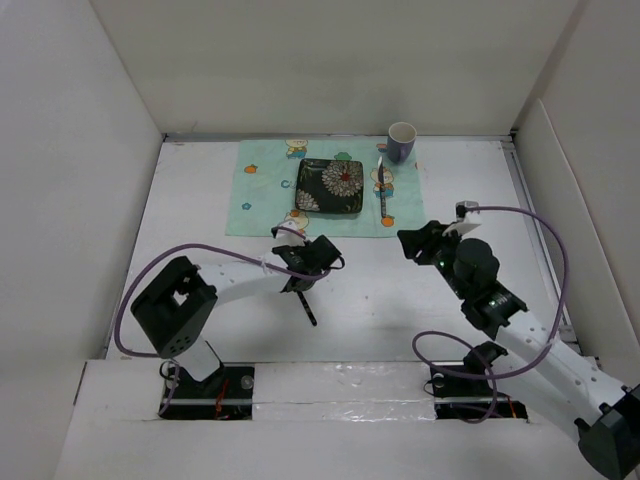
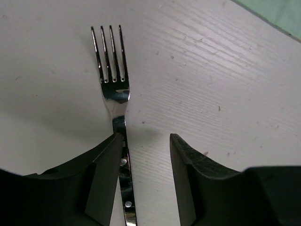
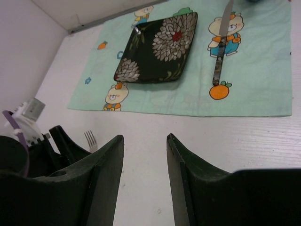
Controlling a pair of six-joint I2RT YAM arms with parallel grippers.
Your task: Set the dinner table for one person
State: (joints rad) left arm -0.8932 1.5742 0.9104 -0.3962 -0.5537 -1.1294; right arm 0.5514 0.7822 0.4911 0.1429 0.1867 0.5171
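The left gripper (image 2: 146, 139), partly open, hangs over the fork (image 2: 116, 94), whose handle lies lengthwise close to one jaw, tines pointing away.

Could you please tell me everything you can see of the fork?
The fork is shiny metal with four straight tines and a narrow neck; two small rivet-like dots show on its handle. It lies flat on the white dinner table, off the green cloth. Its handle runs between the fingers of the open left end effector, close against one; contact is unclear.
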